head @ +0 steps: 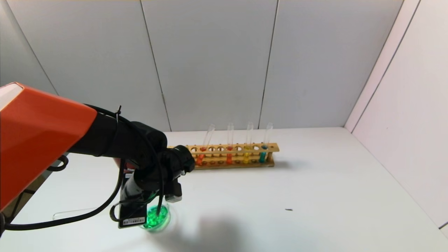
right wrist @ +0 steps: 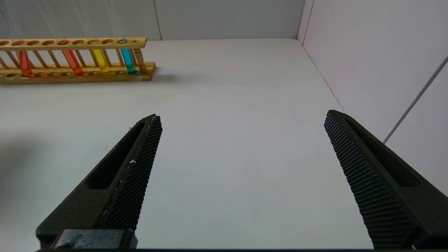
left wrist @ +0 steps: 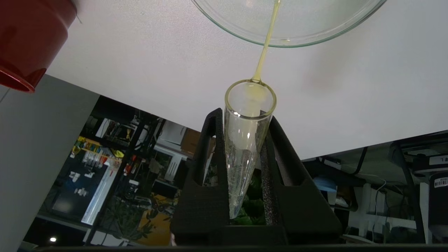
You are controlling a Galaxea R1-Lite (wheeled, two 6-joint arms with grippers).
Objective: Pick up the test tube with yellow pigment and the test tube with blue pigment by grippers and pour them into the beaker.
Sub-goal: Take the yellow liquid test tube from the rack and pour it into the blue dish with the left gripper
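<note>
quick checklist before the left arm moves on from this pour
1. Left gripper clamped on the test tube: ok.
2. Yellow stream landing inside the beaker: ok.
3. Tube fully drained: not ok, liquid running out at its mouth.
4. Beaker contents green, so blue already in: ok.
5. Red cup apart from the beaker: ok.
6. Right gripper open, empty, away from the rack: ok.

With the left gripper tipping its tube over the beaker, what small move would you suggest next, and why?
Probably hold the tilt a moment longer. The left gripper is shut on the test tube with yellow pigment, and a thin yellow stream runs from its mouth into the beaker, so it seems not yet drained.
</note>
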